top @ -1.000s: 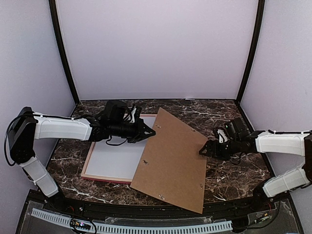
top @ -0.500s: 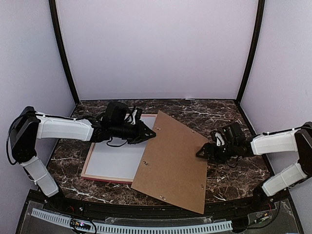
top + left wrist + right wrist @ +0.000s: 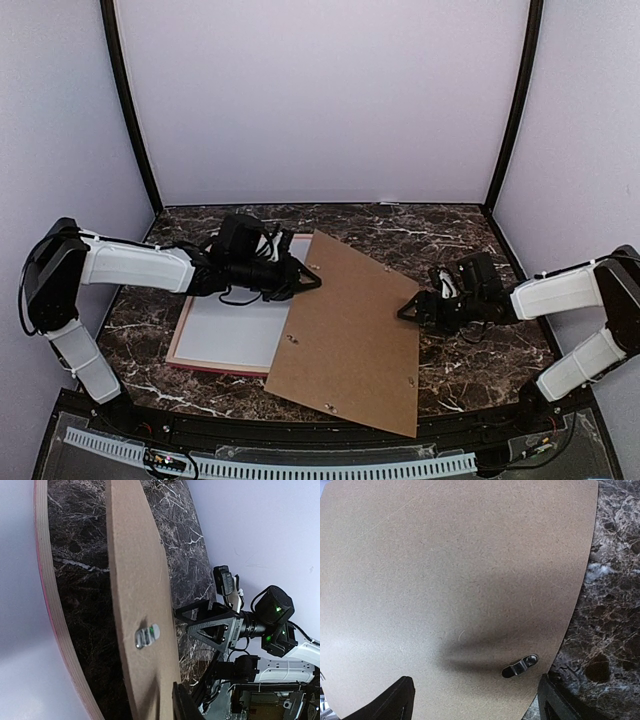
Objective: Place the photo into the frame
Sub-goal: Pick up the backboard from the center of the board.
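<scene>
Frame (image 3: 178,338) lies flat at the left side of the desk (image 3: 470,250), long side running near to far. A white sheet fills it. It reads as the photo (image 3: 235,325) face down, white back up, but no printed side shows, so not certain. Brown board (image 3: 350,340) lies skewed: its left part covers the frame's right edge, raised well above the desk, and the rest slopes down toward the near right corner.

Left gripper (image 3: 312,279) is at the board's far-left corner. Only one finger shows in its wrist view, so cannot tell whether it is clamped on the edge or has let go. Right gripper (image 3: 408,310) is at the board's right corner, jaws spread wide and grasping nothing, fingers either side above the board near a clip (image 3: 520,666).

Step, as judged: squaring the board onto the frame. To do it well:
- Turn the board until its edges run parallel with the frame.
- Slide it toward the desk's left edge until the corners match.
- Bring it down low and flat, pushing from the right corner and guiding at the left one.

Risk: the board edge drags the photo out of place or shoves the frame itself. Clips face up, which is right for closing.
</scene>
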`<state>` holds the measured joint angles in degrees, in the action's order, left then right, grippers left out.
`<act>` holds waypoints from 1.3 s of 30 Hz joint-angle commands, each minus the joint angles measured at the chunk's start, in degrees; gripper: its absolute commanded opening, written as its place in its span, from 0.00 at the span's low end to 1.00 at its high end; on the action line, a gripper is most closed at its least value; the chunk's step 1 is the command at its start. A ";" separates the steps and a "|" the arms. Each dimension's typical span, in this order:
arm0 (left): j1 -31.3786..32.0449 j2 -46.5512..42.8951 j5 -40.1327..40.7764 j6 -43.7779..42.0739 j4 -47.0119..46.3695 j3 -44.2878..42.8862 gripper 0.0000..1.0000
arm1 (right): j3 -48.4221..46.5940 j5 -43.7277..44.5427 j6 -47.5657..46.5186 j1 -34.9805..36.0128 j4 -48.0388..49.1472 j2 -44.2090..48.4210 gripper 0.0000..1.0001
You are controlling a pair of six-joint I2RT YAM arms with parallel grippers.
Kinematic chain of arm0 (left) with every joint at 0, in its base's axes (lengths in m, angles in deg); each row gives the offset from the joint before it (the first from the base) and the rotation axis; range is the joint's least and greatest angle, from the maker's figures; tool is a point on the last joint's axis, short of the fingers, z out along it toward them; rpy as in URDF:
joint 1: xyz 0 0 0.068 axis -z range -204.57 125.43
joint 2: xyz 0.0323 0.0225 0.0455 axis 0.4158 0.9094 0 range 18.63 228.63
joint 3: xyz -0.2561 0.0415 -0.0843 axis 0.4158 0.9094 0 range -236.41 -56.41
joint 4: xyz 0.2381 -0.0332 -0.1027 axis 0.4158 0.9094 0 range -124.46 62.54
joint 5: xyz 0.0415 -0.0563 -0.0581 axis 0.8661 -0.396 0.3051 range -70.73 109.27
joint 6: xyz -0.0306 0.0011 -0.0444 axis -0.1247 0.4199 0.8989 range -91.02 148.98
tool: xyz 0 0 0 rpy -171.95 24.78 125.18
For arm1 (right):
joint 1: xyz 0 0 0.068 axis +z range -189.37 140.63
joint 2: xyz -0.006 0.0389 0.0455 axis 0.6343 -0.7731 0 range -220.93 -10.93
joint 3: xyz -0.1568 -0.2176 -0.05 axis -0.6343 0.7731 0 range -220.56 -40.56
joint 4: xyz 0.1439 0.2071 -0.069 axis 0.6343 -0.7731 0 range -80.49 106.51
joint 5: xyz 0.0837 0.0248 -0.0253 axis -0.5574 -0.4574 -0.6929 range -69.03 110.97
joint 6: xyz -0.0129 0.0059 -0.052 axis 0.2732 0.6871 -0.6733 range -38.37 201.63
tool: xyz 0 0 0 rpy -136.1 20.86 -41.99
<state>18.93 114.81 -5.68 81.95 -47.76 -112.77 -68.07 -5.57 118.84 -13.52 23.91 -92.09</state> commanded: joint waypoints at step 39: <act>-49.65 -28.92 -37.66 -12.02 23.29 -6.34 0.00 | -28.68 10.18 -4.52 10.61 -13.98 -11.19 0.80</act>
<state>-25.20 89.09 -38.44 74.56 -31.52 -115.39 -91.39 2.19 113.62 -7.45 5.68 -97.99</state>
